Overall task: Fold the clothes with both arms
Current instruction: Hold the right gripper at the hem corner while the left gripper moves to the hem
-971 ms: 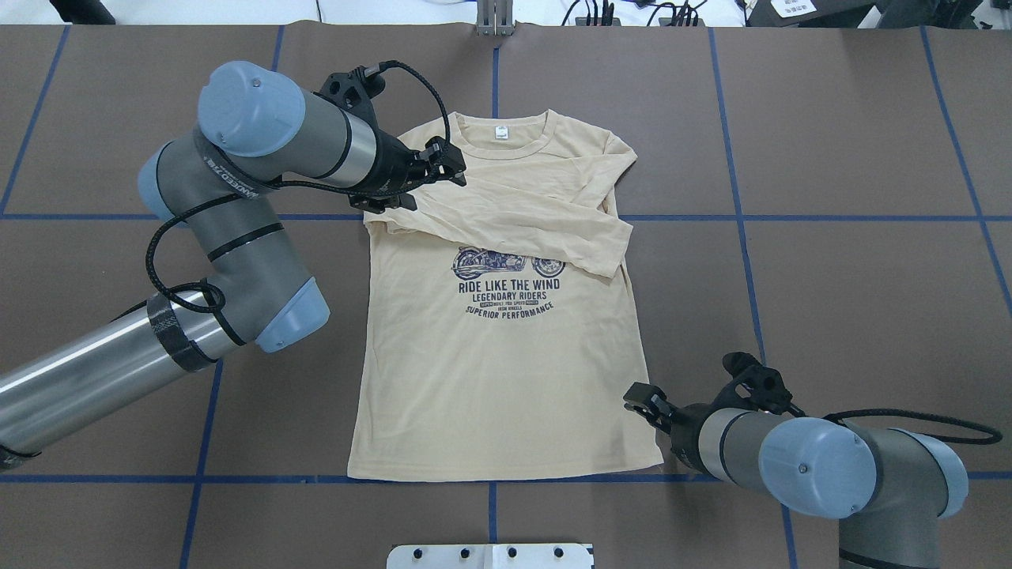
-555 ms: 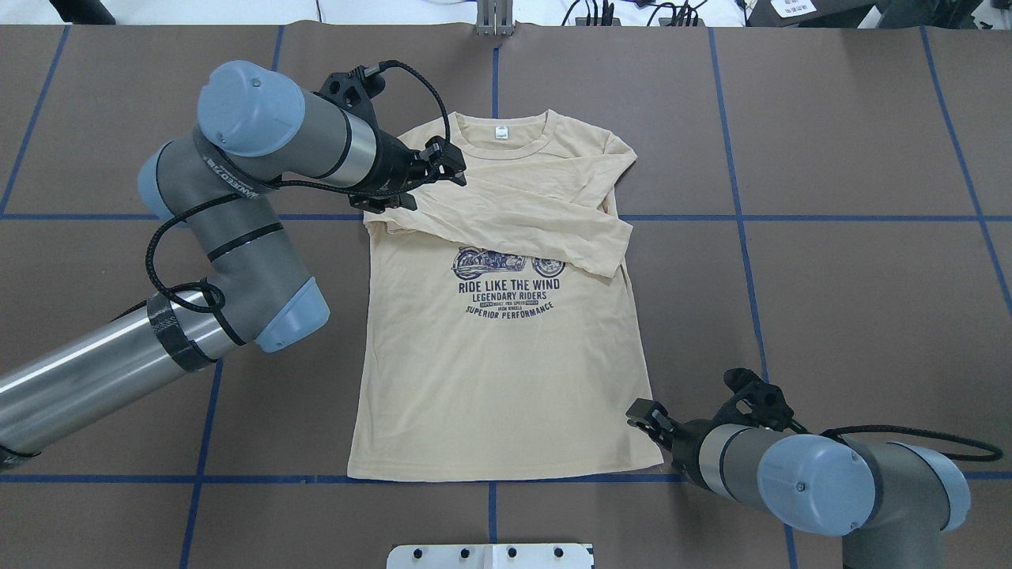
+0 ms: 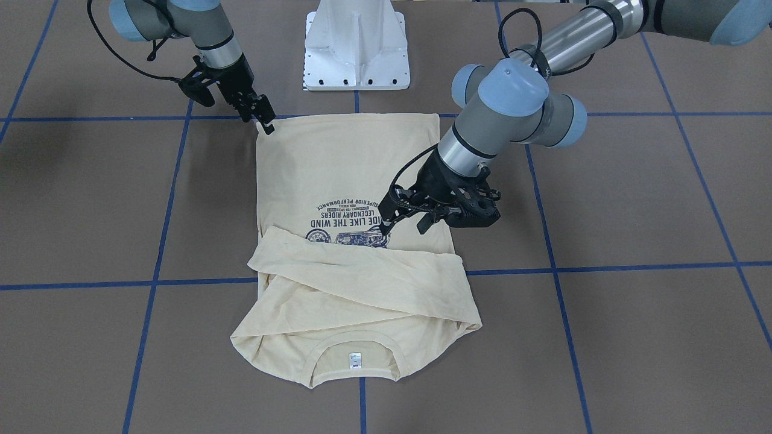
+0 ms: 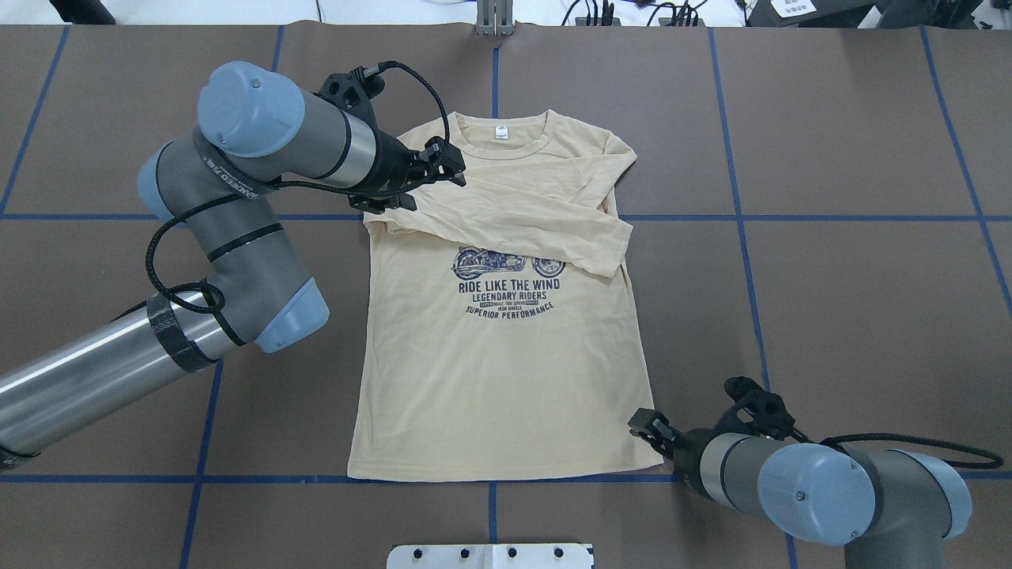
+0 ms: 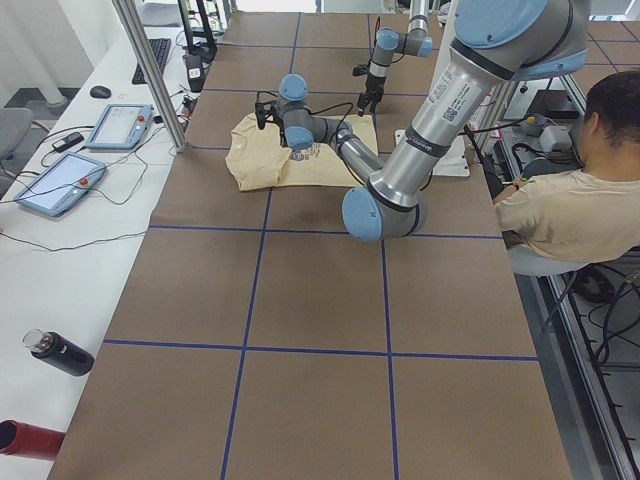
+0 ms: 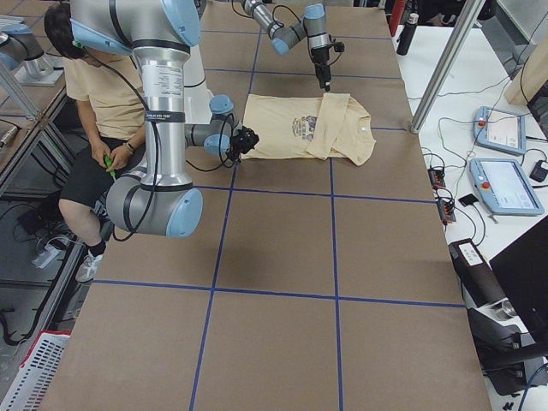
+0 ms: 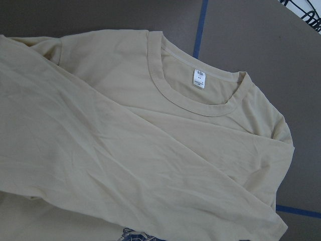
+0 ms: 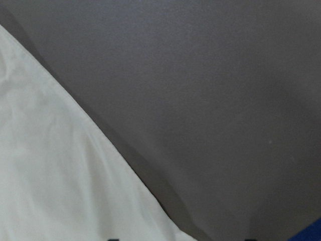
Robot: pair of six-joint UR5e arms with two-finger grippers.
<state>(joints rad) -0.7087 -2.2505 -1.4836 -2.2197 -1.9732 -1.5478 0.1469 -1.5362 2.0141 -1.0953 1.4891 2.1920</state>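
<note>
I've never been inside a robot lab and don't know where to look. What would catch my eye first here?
A pale cream-yellow long-sleeved T-shirt with a navy motorcycle print lies flat on the brown table, its sleeves folded across the chest. The silver-and-grey left arm has its black left tool over one shoulder. The right arm has its right tool at a hem corner.

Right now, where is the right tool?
In the overhead view the right tool is at lower right, at the T-shirt's right hem corner nearest the robot.
</note>
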